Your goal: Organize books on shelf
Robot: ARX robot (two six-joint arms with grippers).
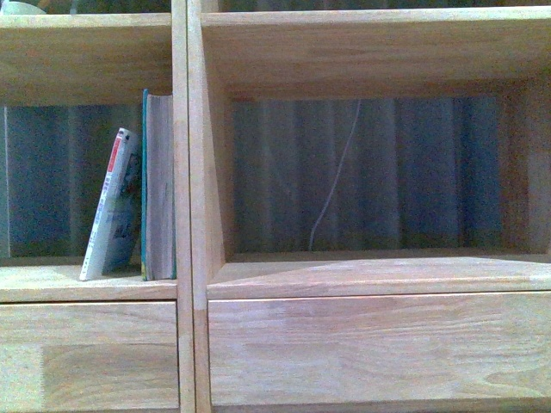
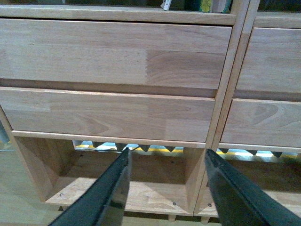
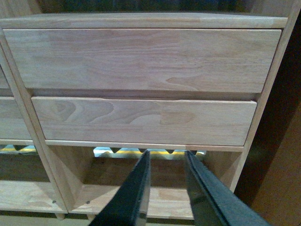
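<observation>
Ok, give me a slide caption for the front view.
Thin white paperback leaning against the upright teal book in the shelf's left cubby; right cubby empty, no arms in frame.

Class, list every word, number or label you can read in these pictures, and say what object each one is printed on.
None can be read.
Thin white paperback in the light-wood shelf: red lettering and pictures, too small and blurred to read.
Teal-covered book: only plain page edges show.
Drawer fronts: bare wood, no labels.

White paperback [image 1: 110, 206] tilted against upright teal book [image 1: 157, 185]
</observation>
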